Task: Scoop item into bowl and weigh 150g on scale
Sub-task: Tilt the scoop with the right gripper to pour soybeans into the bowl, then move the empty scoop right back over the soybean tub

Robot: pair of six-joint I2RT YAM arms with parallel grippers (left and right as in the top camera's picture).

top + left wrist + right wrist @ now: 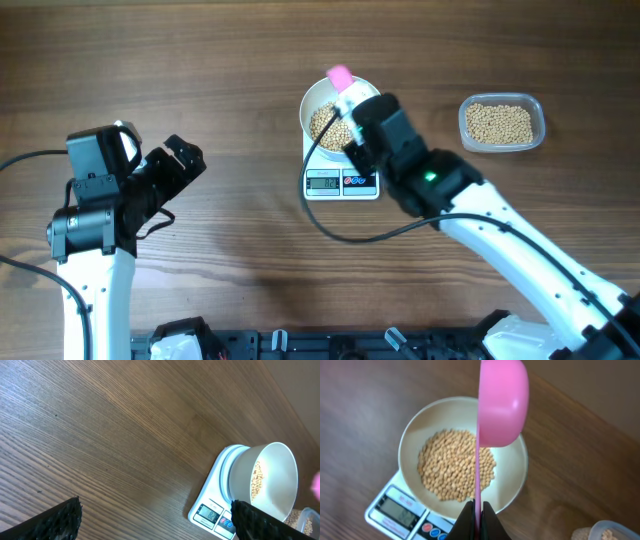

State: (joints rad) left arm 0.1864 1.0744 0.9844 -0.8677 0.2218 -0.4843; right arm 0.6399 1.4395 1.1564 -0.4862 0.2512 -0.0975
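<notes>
right jaws: gripping pink scoop | over bowl | bowl on scale

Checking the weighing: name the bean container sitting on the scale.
The round white bowl, not the clear tub, which sits directly on the table.

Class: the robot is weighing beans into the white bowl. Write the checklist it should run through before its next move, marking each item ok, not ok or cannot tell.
1. White bowl seated on the scale: ok.
2. Right gripper shut on the pink scoop handle: ok.
3. Scoop held over the bowl, not beside it: ok.
4. Scale display shows the target weight: cannot tell, digits too small to read.
5. Left gripper open and well away from the scale: ok.
6. Clear tub has beans for another scoop: ok.
</notes>
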